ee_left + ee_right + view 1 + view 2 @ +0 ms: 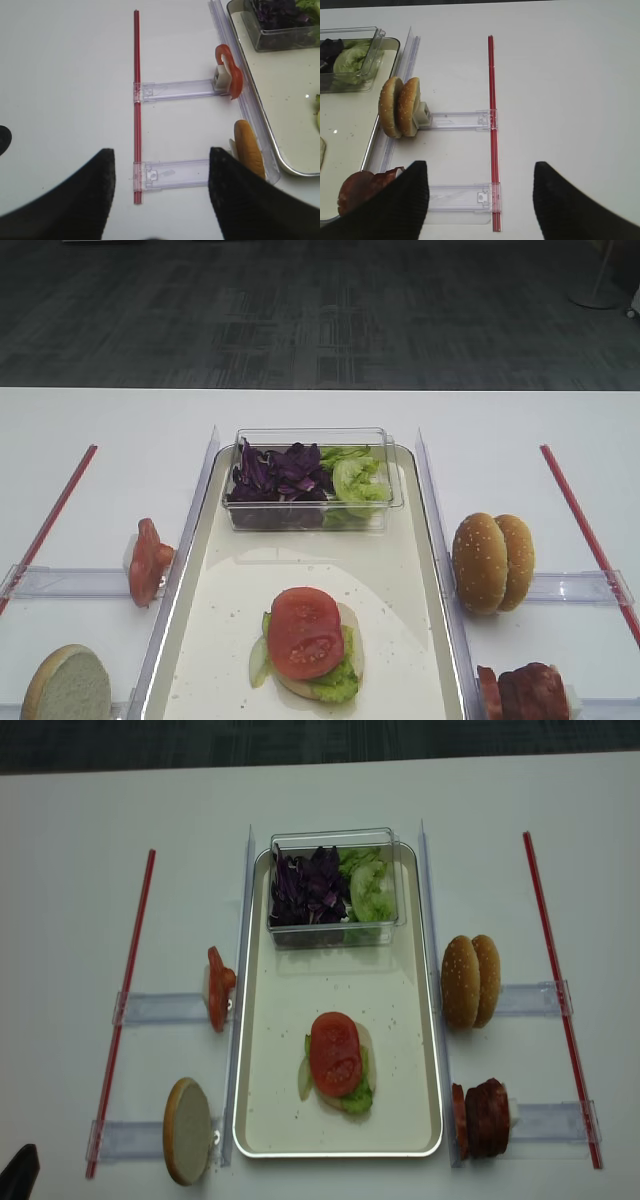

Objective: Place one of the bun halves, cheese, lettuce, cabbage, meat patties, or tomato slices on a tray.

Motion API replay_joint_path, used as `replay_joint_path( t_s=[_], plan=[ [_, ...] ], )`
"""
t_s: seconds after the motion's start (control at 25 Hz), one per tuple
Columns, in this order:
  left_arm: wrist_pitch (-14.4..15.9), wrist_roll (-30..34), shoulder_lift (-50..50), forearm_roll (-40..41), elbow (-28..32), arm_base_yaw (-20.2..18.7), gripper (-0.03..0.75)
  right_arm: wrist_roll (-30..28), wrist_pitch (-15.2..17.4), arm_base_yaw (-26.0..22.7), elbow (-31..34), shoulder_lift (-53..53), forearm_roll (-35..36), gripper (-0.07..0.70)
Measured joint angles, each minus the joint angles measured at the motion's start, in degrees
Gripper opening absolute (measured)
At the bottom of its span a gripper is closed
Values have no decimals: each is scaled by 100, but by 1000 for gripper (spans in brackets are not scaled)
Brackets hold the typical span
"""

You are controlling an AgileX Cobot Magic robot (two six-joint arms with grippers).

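My left gripper (160, 187) hangs spread wide, nothing between its matte black fingers; my right gripper (480, 197) likewise gapes empty. A glossy round tomato slice (336, 1053) lies on crinkly lettuce (357, 1098) near the smooth cream tray's (300, 1135) near edge. No readable writing anywhere.

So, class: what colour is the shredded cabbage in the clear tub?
Dark purple cabbage, clearest in the realsense high view.
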Motion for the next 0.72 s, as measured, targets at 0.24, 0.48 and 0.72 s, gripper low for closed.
replay_joint_path(
  t_s=[0.24, 0.48, 0.72],
  plan=[
    [0, -4, 0, 0, 0, 0, 382, 0, 0, 0, 0, 0, 0, 480],
    [0, -4, 0, 0, 0, 0, 382, 0, 0, 0, 0, 0, 0, 480],
    [0, -13, 0, 0, 0, 0, 382, 0, 0, 0, 0, 0, 0, 480]
  ],
)
